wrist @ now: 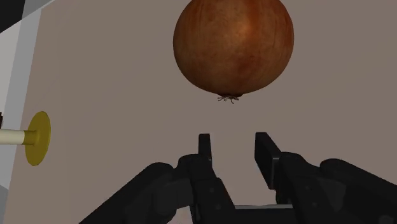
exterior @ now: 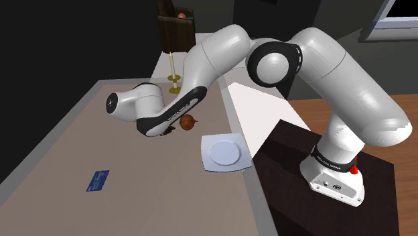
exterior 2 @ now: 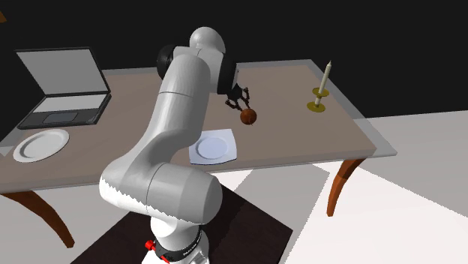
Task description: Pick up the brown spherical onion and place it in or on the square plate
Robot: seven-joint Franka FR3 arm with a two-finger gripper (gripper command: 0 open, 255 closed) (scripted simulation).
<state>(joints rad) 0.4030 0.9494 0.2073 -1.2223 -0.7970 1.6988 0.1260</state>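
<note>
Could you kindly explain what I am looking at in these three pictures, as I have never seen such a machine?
It is a white robot arm on a stand, ending in a black two-fingered tool. One picture looks down from beside the stand, one from behind the arm, one from the tool itself. On the table are a brown onion, a square plate, a round plate, a laptop, a candle and a blue card. The tool is open and holds nothing; the onion is just ahead of it.

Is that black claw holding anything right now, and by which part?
Nothing is held. The gripper has its fingers apart with nothing between them; the brown onion sits beyond their tips, untouched.
</note>
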